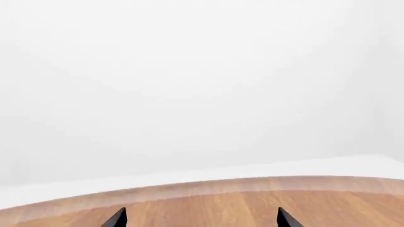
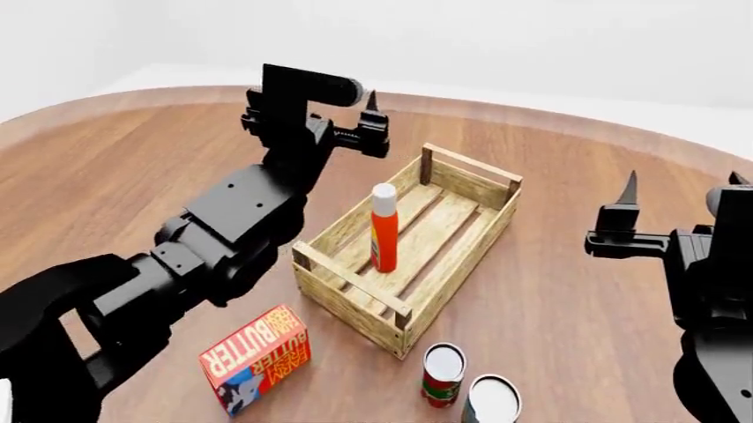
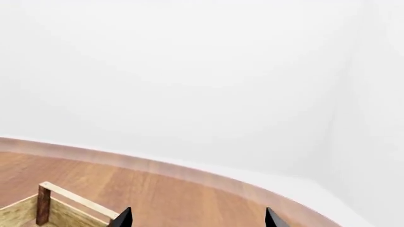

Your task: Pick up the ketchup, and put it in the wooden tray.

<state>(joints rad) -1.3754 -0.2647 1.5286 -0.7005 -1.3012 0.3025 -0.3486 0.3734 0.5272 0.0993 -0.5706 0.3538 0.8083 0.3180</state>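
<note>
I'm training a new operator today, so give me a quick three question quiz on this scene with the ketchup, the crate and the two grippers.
1. True or false: the ketchup stands upright inside the wooden tray.
2. Which gripper holds the bottle? A) left gripper B) right gripper C) neither
3. Fill in: the box lying on the table near the tray's front corner is labelled ____.

Key:
1. True.
2. C; both are open and clear of it.
3. Butter; it is the butter box, beside two cans.
</note>
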